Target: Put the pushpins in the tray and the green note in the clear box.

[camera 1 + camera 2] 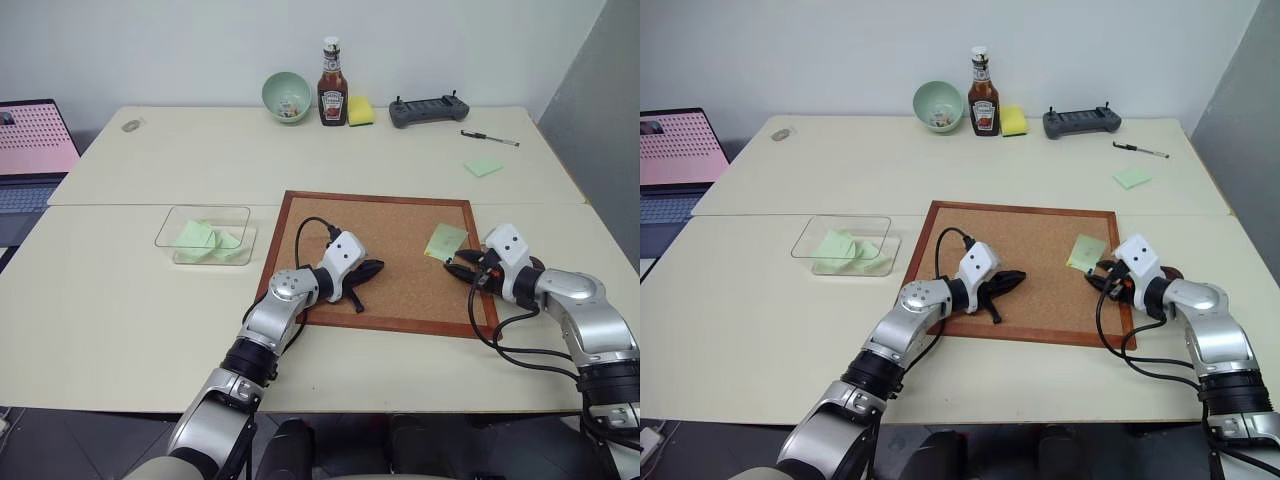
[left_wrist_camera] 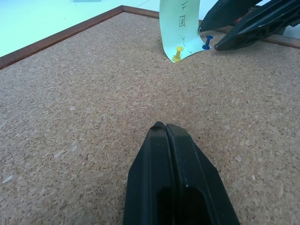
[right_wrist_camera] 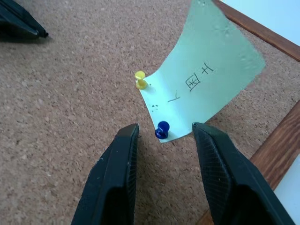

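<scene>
Two pushpins, blue and yellow, pin the green note to the corkboard at centre right, the right gripper fingers parted around the blue one, the left gripper clenched empty, so a skewed pinch could tear the paper.

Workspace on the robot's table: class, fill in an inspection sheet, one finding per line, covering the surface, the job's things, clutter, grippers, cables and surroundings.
Surface: pale table with a framed cork board lying on it.
Job's things: green note pinned to the board by a yellow pushpin and a blue pushpin; clear box left of the board, holding green notes.
Clutter: bowl, ketchup bottle, sponge, controller, pen, loose green note.
Grippers: left gripper jaws shut over the cork; right gripper jaws open around the blue pushpin.
Cables: black cables along both arms.
Surroundings: laptop at far left.
</scene>
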